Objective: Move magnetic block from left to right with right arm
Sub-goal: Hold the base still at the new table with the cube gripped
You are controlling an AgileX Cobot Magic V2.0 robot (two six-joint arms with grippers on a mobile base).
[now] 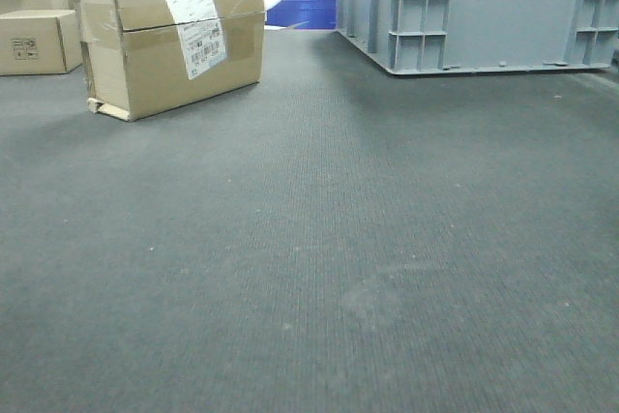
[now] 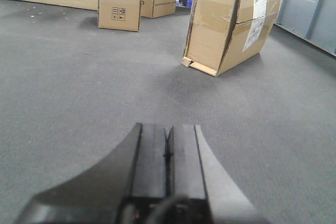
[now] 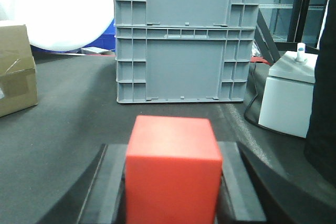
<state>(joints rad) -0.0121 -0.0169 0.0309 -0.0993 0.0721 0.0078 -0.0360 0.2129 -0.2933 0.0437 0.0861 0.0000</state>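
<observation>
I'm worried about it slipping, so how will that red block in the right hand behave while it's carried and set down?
The magnetic block looks rigid, with sharp edges, so it probably won't deform in the right hand. Its smooth faces could slip a little. Flat-sided, it should sit without rolling.

Red magnetic block (image 3: 172,174), grey ribbed crate (image 3: 181,51), brown white-labelled boxes (image 1: 169,31)

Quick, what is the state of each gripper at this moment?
Left gripper: closed, holding nothing.
Right gripper: closed on the magnetic block.
</observation>
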